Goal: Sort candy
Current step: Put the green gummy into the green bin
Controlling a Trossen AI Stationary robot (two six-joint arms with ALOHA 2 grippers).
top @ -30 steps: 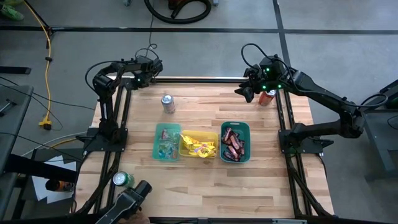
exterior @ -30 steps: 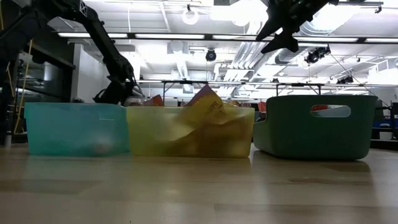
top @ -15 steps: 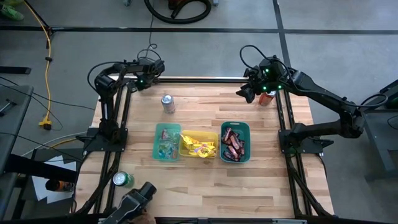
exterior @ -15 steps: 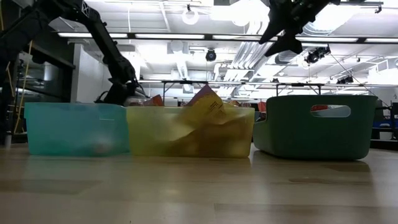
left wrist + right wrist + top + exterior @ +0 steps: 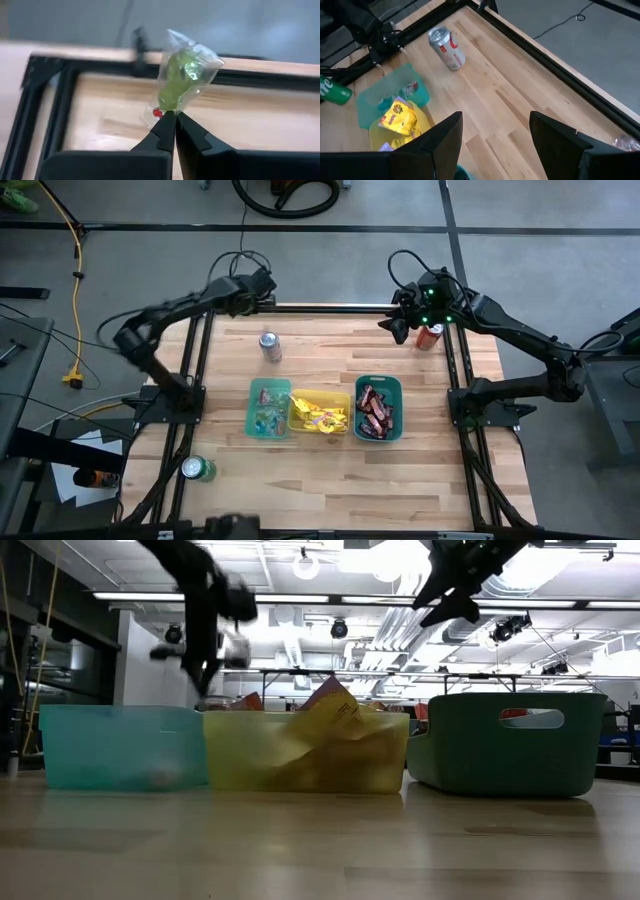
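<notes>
Green candy (image 5: 185, 75) in clear wrap now sits pinched in my left gripper (image 5: 175, 122), fingers just snapped closed, arm lifted over the bench's (image 5: 330, 470) far-left edge. Right gripper (image 5: 495, 145) hangs half-open, empty. Next, I'd guess, the teal bin (image 5: 268, 408).

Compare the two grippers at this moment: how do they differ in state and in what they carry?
The left gripper is shut on a green candy in a clear wrapper; the right gripper is open and carries nothing. The left gripper hangs by the table's far left edge, the right gripper near a red can. Both are raised above the table.
</notes>
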